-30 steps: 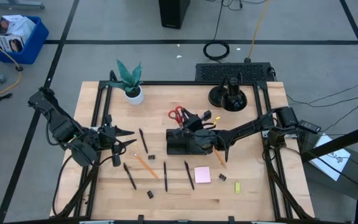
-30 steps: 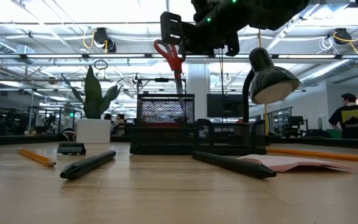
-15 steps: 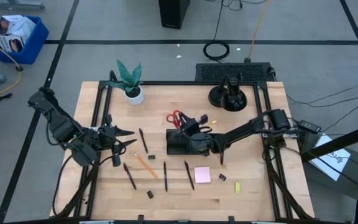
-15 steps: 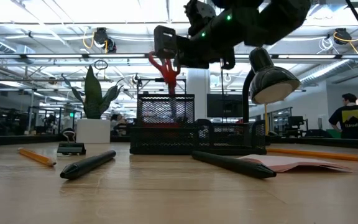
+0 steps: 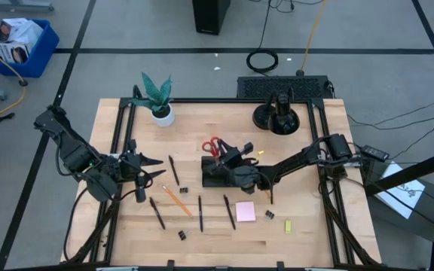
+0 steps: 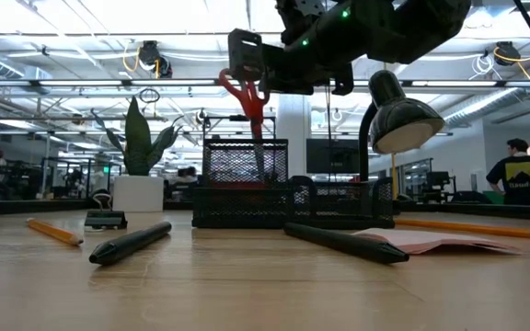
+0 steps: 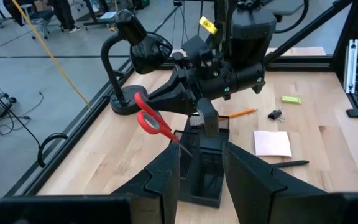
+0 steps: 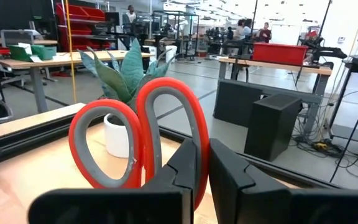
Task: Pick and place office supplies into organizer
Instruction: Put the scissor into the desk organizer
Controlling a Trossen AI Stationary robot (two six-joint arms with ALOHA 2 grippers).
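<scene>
Our right gripper, pinching the red-handled metal scissors, has carried them sideways over the black mesh organizer tray, so we can lower them in.

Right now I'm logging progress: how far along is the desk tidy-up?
Early. No supply visibly sits in the organizer yet. The right gripper, jaws shut, holds the scissors over it. Pens, pencils, sticky notes and clips remain on the table.

Four black pens, two orange pencils, one pair of scissors, one pink notepad, three binder clips, one plant, one lamp.
</scene>
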